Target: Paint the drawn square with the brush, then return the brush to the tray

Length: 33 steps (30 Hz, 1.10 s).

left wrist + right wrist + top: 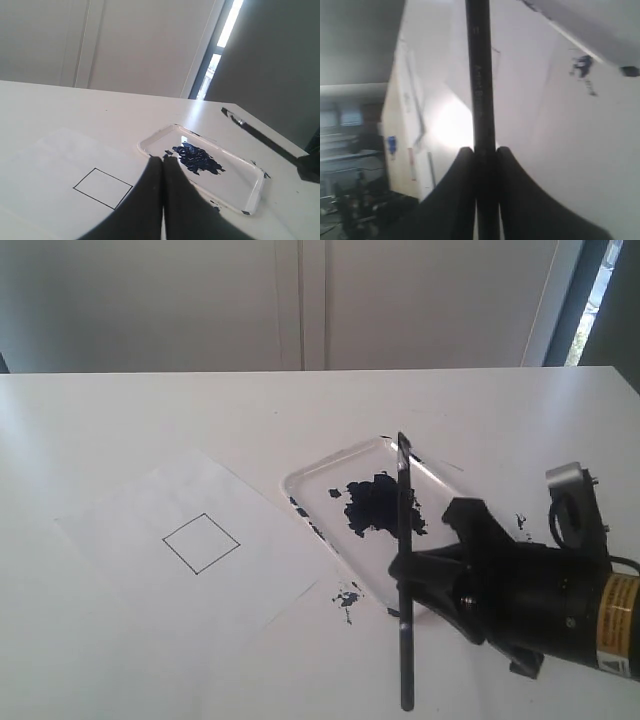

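The drawn square [201,542] [102,188] is a thin black outline on a white paper sheet [130,525], blank inside. To its right lies the glossy white tray [320,502] [235,180] with a dark blue paint blot [375,505] [196,157]. My right gripper [407,568] [485,151] is shut on the black handle of the brush [403,475] [479,75], at the tray's near right edge. The brush crosses the blot in the exterior view. My left gripper [163,159] is shut and holds nothing; it points between the square and the tray.
Blue paint flecks mark the table beside the tray [347,597] [520,521]. The white table [150,420] ends at a pale wall behind. My right arm's body [560,605] fills the near right corner.
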### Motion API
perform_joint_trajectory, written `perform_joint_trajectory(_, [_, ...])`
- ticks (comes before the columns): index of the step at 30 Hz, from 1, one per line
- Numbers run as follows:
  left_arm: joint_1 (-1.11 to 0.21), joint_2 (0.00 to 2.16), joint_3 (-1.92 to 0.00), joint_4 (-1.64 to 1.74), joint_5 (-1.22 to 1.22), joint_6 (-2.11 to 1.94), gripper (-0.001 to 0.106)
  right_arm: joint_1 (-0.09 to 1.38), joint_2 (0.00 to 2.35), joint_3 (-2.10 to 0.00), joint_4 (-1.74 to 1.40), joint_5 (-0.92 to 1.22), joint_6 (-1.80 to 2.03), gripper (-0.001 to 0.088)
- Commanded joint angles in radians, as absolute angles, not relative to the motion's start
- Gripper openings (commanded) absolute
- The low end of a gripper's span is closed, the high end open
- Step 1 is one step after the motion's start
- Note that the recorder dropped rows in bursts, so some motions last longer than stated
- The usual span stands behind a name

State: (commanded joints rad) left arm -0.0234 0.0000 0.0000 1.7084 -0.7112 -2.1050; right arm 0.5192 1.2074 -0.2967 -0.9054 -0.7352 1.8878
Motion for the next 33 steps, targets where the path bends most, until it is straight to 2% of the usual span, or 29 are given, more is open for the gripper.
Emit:
perform_joint_trajectory(6, [-0.023, 0.0, 0.0, 1.708, -0.711, -2.105, 0.0, 0.519, 1.207, -0.371, -1.284, -0.481, 1.902, 0.0])
perform_joint_trajectory(13, [-0.023, 0.0, 0.0, 1.708, -0.711, -2.105, 0.0, 0.519, 1.207, -0.491, -1.744, -0.314, 2.105, 0.0])
perform_joint_trajectory(22, [-0.023, 0.0, 0.0, 1.708, -0.711, -2.105, 0.0, 0.519, 1.21, -0.548, -1.744, -0.192, 2.023, 0.0])
perform_joint_trajectory(33, [-0.023, 0.0, 0.0, 1.708, -0.711, -2.105, 0.0, 0.519, 1.208, -0.692, -1.744, -0.133, 1.487, 0.0])
